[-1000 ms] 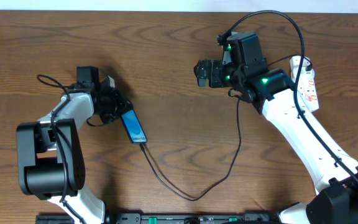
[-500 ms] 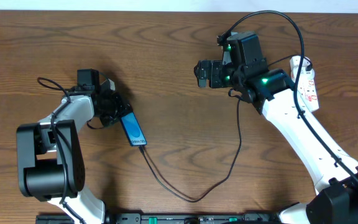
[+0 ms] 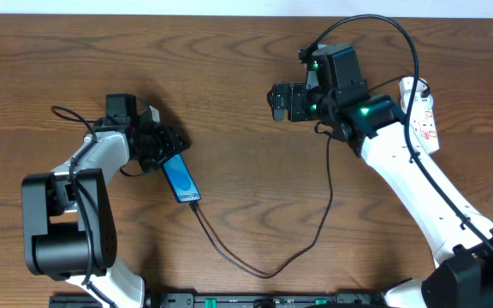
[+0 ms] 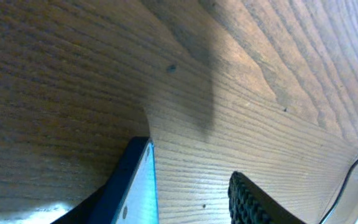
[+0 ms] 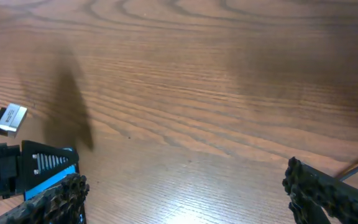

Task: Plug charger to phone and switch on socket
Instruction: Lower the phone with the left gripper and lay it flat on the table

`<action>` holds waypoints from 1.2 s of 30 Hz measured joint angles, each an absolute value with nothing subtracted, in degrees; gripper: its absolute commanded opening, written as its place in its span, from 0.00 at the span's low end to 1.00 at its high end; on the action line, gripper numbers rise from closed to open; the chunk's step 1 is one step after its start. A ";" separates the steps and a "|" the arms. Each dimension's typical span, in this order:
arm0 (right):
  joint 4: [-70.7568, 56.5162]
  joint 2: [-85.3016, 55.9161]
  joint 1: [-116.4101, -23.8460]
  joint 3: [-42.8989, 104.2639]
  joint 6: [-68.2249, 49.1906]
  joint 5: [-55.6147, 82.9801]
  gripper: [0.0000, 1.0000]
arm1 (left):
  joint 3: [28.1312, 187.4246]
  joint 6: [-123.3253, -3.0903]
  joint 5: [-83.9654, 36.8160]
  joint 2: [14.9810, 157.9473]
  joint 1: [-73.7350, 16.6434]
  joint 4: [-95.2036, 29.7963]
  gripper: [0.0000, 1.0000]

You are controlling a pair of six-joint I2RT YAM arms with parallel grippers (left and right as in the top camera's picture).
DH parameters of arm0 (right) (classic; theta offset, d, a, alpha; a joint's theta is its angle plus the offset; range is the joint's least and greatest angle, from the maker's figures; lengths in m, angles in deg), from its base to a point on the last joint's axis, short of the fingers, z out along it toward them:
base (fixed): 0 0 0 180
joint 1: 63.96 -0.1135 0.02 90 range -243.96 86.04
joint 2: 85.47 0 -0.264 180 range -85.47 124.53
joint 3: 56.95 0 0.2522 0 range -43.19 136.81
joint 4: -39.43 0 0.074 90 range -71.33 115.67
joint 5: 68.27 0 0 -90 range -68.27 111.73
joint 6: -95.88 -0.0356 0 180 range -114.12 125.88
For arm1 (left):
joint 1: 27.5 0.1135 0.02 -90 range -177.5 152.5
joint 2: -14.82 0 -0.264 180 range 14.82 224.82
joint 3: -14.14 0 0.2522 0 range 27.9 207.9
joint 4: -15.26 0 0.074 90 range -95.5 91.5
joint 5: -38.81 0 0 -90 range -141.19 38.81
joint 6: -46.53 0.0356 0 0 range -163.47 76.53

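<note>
Phone [image 4: 137,186] corner near 1 end effector finger [image 4: 253,202].

Counter [image 3: 229,68]: mid-brown wood with darker wavy grain bands running left to right.
Phone [image 3: 181,178], left of centre: bright blue screen with pale markings, black edge.
Charger [image 3: 268,274]: thin black cable, black along its whole length.
Socket [image 3: 428,124], far right: white strip with small red marks.
Left arm [image 3: 101,152] and right arm [image 3: 409,184]: white links, black joints. The right arm has green lights near the wrist.
Right gripper [image 5: 182,199]: pads [image 5: 328,193] black with a fine ribbed texture.
Left gripper [image 3: 166,145]: black, with the same ribbing on its pad [image 4: 253,202].
</note>
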State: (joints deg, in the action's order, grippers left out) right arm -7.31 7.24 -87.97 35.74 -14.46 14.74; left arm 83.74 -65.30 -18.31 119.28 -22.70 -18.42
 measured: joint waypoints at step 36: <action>-8.79 7.26 -87.97 35.74 -14.43 15.49 0.99 | 86.29 -59.85 -29.56 116.03 -22.90 -34.57 0.88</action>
